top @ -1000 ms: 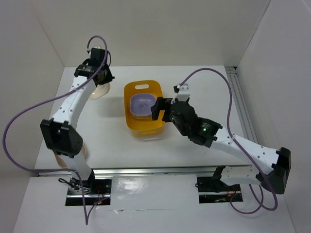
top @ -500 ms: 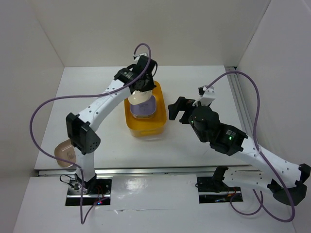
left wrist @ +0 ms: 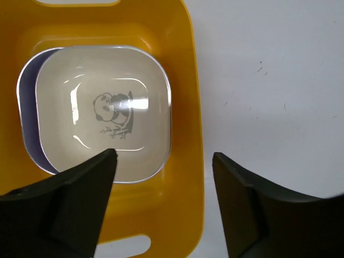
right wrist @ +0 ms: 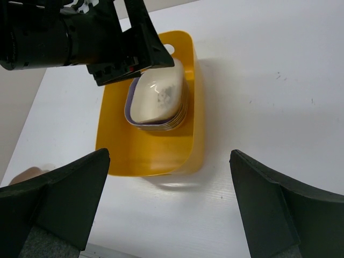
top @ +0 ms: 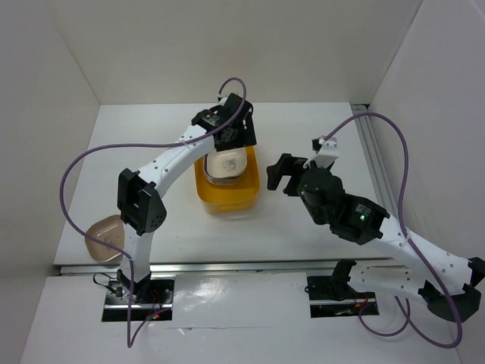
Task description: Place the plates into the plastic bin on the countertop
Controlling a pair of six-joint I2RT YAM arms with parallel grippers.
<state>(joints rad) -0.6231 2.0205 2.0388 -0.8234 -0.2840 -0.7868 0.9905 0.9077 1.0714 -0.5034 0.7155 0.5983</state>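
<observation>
One tan plate (top: 104, 237) is lying outside the bin (top: 227, 201), at the near left corner of the worktop (top: 189, 227), well apart from everything else. By my reading, it is the only plate waiting to be moved.

The step in hand is looking like the end of a drop-off. The left gripper (left wrist: 161, 158) is hovering over the bin with its jaws standing apart and nothing between them. The cream plate (left wrist: 105, 110), with its panda print facing up, is sitting directly below, apart from the fingers.

The right gripper (right wrist: 167, 156) is hanging just right of the bin, above bare worktop, with its jaws spread wide and gripping nothing.

The bin is resting mid-worktop and holding a stack. The cream plate is lying on top, nested in a lavender plate (left wrist: 24, 118) whose rim is peeking out on one side. The right wrist view is showing more rims beneath, though their number is too hard to tell.

Next, the left arm is likely needing to lift clear of the bin's rim and swing back to the tan plate. It should come down with jaws apart over one raised edge and pinch that edge, since the dish is shallow and smooth-looking.
</observation>
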